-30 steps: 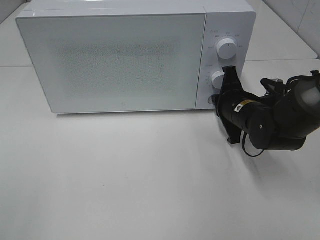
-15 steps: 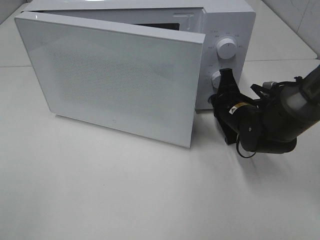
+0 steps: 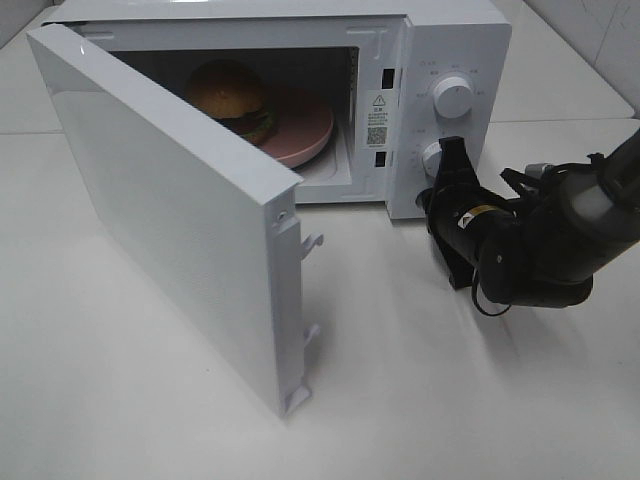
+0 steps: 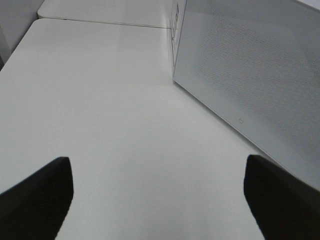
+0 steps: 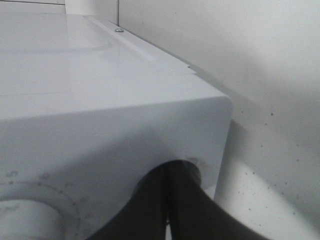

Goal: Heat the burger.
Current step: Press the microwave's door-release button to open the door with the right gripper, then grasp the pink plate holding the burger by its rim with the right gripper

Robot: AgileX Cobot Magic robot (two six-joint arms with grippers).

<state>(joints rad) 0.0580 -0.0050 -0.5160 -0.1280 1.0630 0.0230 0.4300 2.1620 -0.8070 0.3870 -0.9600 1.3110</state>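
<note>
The burger [image 3: 228, 95], with its golden-brown bun, sits on a round pink plate [image 3: 305, 130] inside the open white microwave [image 3: 450, 40]. The microwave door [image 3: 170, 220] stands swung out toward the front left. My right gripper [image 3: 440, 180] is shut with nothing in it, its tips at the lower part of the control panel, just below the lower knob [image 3: 434, 157]. In the right wrist view the shut right gripper [image 5: 168, 200] rests against the panel. My left gripper [image 4: 157, 200] is open over bare table, beside the door's outer face [image 4: 250, 75].
The upper knob [image 3: 454, 97] is on the panel above the right gripper. The white table [image 3: 450, 400] stretches in front of the microwave. The open door takes up much of the table's left front.
The microwave door went from shut to wide open, swinging out to the left front and uncovering the burger and plate. The right gripper stayed at the lower part of the panel.
</note>
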